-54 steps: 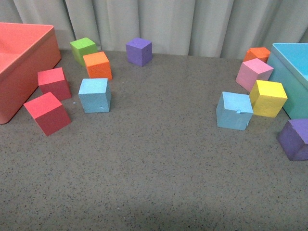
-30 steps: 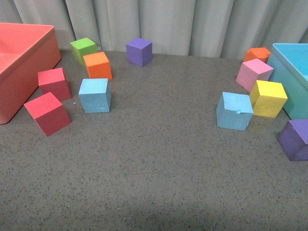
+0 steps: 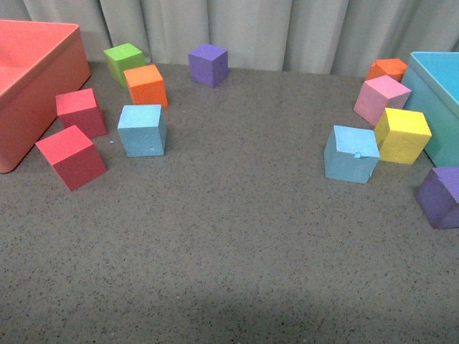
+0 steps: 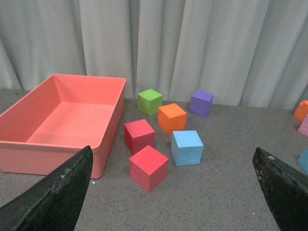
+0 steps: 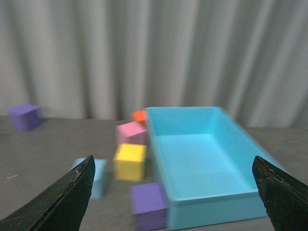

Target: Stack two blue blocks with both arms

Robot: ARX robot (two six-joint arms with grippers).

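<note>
One blue block [image 3: 142, 130] sits left of centre on the grey table, beside two red cubes. The other blue block [image 3: 351, 153], with a small notch on its top edge, rests at the right next to a yellow cube. Neither arm shows in the front view. My left gripper [image 4: 173, 192] is open and hovers well short of the left blue block [image 4: 186, 147], with nothing between its fingers. My right gripper [image 5: 173, 192] is open too, in a blurred view. There the right blue block [image 5: 98, 175] lies partly behind one finger [image 5: 62, 199].
A salmon bin [image 3: 29, 86] stands at the far left and a turquoise bin [image 3: 437, 107] at the far right. Red [image 3: 70, 156], orange [image 3: 145, 85], green [image 3: 123, 61], purple [image 3: 209, 64], pink [image 3: 381, 99] and yellow [image 3: 402, 135] cubes lie around. A curtain hangs behind.
The whole scene has shifted slightly upward in the front view. The cubes keep their places relative to one another.
</note>
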